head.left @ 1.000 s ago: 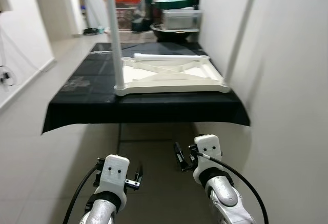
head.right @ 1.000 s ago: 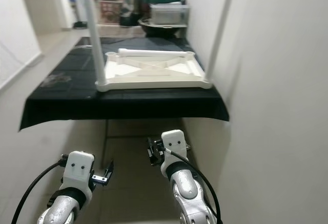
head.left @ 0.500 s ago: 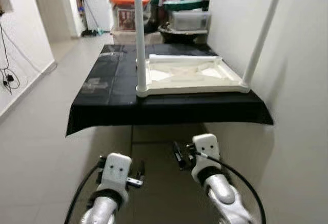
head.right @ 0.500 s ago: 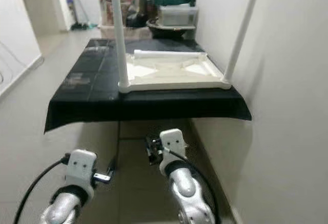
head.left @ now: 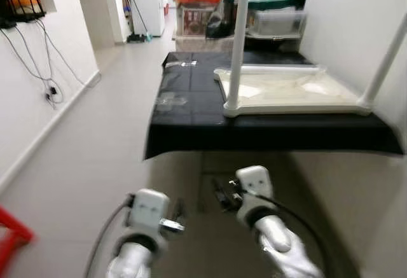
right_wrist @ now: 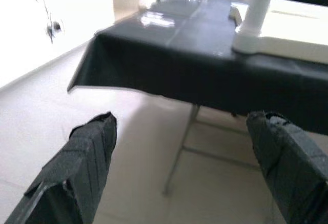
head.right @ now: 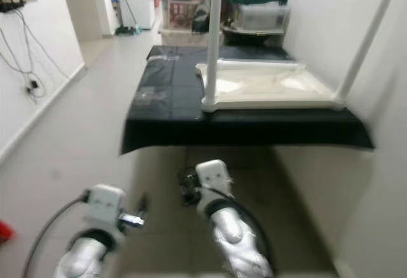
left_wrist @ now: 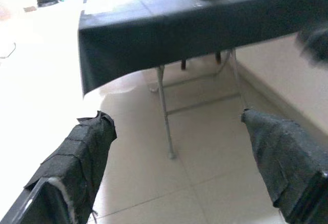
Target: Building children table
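An upside-down white children's table top [head.left: 289,91] lies on a table covered with black cloth [head.left: 191,109]. Two white legs stand upright on it, one at the near left corner [head.left: 238,42] and one at the near right [head.left: 385,62]. Another white leg [head.left: 267,69] lies along its far edge. Both arms are held in front of the black table, with the grippers above the height of its top. My left gripper [left_wrist: 179,147] is open, with nothing between its fingers [left_wrist: 77,157]. My right gripper [right_wrist: 182,152] is also open and empty, facing the cloth edge and the near left leg [right_wrist: 259,8].
Storage boxes and bins [head.left: 267,17] are stacked behind the black table. A wall [head.left: 356,11] runs along the right. Tiled corridor floor [head.left: 95,138] stretches to the left, with cables on the left wall [head.left: 44,81] and a red object [head.left: 9,240] at the near left.
The whole picture has shifted: the camera has swung left, so the table now sits further right and more corridor shows. Both grippers stay above table-top height and open.
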Robot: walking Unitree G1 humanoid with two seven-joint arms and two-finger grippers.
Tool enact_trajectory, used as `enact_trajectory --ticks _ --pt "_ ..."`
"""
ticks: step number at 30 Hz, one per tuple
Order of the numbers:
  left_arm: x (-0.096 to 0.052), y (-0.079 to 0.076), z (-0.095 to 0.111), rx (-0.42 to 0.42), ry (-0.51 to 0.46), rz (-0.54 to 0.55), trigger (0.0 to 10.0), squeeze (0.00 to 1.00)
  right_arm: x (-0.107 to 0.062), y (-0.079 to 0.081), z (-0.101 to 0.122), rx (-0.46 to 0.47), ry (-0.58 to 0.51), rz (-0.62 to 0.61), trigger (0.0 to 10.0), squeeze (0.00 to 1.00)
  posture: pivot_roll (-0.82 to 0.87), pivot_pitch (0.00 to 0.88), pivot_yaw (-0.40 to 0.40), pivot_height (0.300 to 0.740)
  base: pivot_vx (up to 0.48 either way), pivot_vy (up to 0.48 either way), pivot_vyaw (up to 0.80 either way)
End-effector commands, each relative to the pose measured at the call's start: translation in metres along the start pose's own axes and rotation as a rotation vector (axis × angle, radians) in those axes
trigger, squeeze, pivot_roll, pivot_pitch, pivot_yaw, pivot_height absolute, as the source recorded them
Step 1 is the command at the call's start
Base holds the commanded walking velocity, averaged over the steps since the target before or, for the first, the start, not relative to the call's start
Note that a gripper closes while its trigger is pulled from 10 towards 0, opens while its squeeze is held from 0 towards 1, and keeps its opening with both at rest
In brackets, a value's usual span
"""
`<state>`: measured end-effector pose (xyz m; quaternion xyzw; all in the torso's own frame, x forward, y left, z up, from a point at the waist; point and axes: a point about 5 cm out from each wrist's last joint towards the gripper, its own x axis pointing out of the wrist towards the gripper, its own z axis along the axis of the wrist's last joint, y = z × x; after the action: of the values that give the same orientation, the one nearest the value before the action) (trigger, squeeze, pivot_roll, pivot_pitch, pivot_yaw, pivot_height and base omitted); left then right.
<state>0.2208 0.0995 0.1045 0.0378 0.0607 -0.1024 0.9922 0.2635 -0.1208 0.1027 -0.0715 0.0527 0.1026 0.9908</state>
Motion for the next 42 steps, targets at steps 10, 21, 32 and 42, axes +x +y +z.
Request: enact_trajectory --ticks 10,21,32,42 --pt "0.0015 0.0045 0.0012 0.023 -0.01 0.005 10.0 0.0 0.0054 0.0053 0.0084 0.027 -0.034 0.014 10.0 0.0 0.06 0.0 -0.032 0.74 0.0 0.275 0.31" --pt "0.0018 0.0075 -0.0008 0.017 0.001 0.03 10.0 0.0 0.0052 0.0057 0.0069 0.031 -0.032 0.017 10.0 0.0 0.06 0.0 -0.034 0.74 0.0 0.0 -0.09" --pt "0.0023 0.0089 -0.001 0.013 0.0 0.04 10.0 0.0 0.0056 0.0061 0.0063 0.03 -0.029 0.017 10.0 0.0 0.06 0.0 -0.031 0.74 0.0 0.0 -0.15" --pt "0.0025 0.0079 -0.0015 0.011 -0.001 0.032 10.0 0.0 0.0053 0.006 0.0055 0.032 -0.03 0.017 10.0 0.0 0.06 0.0 -0.03 0.74 0.0 0.0 0.0"
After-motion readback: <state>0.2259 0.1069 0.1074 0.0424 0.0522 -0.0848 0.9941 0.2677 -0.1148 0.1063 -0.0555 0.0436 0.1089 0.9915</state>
